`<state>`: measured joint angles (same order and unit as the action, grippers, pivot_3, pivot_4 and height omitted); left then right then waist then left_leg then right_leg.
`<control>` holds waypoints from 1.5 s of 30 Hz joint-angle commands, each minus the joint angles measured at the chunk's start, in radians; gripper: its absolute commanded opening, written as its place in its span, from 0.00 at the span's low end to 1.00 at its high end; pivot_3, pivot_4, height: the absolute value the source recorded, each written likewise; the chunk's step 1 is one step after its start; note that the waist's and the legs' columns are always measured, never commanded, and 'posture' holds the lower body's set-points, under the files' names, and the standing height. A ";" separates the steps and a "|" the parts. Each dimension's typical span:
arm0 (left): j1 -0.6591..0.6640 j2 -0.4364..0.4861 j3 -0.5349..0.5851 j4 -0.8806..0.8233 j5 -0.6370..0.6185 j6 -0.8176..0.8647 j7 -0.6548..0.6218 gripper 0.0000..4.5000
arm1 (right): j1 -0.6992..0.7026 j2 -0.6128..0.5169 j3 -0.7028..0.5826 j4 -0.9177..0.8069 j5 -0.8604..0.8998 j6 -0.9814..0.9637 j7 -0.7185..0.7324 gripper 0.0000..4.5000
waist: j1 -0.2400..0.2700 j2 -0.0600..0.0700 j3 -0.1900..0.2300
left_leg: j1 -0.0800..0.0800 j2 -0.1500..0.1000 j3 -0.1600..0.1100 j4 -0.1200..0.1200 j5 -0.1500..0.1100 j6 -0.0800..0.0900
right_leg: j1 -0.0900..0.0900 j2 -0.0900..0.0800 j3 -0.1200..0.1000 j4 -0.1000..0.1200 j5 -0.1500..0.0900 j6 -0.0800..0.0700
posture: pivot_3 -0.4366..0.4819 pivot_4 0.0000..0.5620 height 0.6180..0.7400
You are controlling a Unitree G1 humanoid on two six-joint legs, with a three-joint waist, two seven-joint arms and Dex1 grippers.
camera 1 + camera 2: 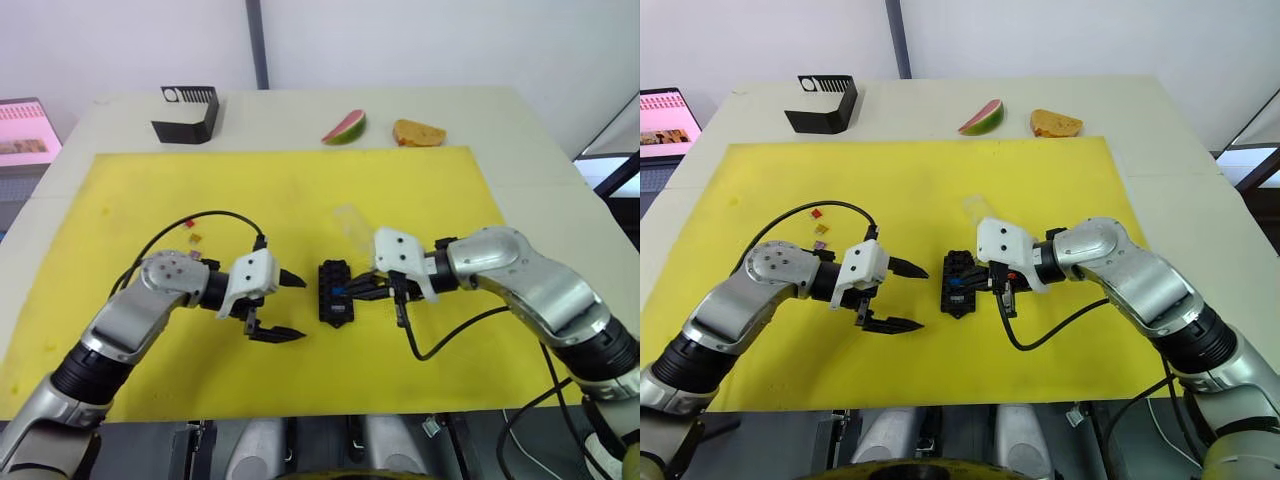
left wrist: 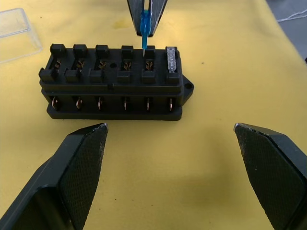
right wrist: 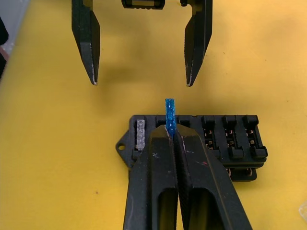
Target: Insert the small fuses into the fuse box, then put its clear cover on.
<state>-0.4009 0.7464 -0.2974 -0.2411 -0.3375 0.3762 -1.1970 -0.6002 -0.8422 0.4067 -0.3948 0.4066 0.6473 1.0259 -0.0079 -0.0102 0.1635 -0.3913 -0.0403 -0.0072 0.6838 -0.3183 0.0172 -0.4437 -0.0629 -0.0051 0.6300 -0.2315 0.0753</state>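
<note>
The black fuse box lies at the middle of the yellow mat. A whitish fuse sits in the slot at its tapered end. My right gripper is shut on a blue fuse, whose blades are at the slot beside the whitish one. My left gripper hangs open just left of the box, touching nothing. The clear cover lies on the mat behind the box. A few loose small fuses lie on the mat further left.
A larger black angular holder stands at the back left of the table. A watermelon slice and a piece of bread lie behind the mat. A screen sits off the table's left edge.
</note>
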 commanded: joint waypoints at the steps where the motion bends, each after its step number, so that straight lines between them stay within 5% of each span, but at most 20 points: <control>1: -0.017 -0.010 0.007 -0.018 0.011 -0.013 0.000 0.99 | 0.004 0.012 -0.016 -0.004 -0.028 -0.014 0.010 0.00 | 0.001 0.000 0.000 | 0.000 0.000 0.000 0.000 0.000 0.000 | 0.000 0.000 0.000 0.000 0.000 0.000 | 0.48 0.27 1.00; 45: -0.036 -0.055 -0.002 0.003 0.074 -0.058 -0.025 0.99 | 0.014 0.053 -0.008 -0.041 -0.079 0.063 0.055 0.00 | 0.000 0.000 0.000 | 0.000 0.000 0.000 0.001 0.000 -0.001 | 0.000 0.001 0.000 0.001 0.000 0.000 | 0.48 0.27 1.00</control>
<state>-0.4360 0.6950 -0.3003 -0.2107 -0.2668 0.3364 -1.2190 -0.5831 -0.7941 0.4037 -0.4122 0.3346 0.7125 1.0745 -0.0077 -0.0103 0.1634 -0.3911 -0.0404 -0.0071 0.6847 -0.3179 0.0165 -0.4434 -0.0622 -0.0054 0.6312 -0.2313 0.0756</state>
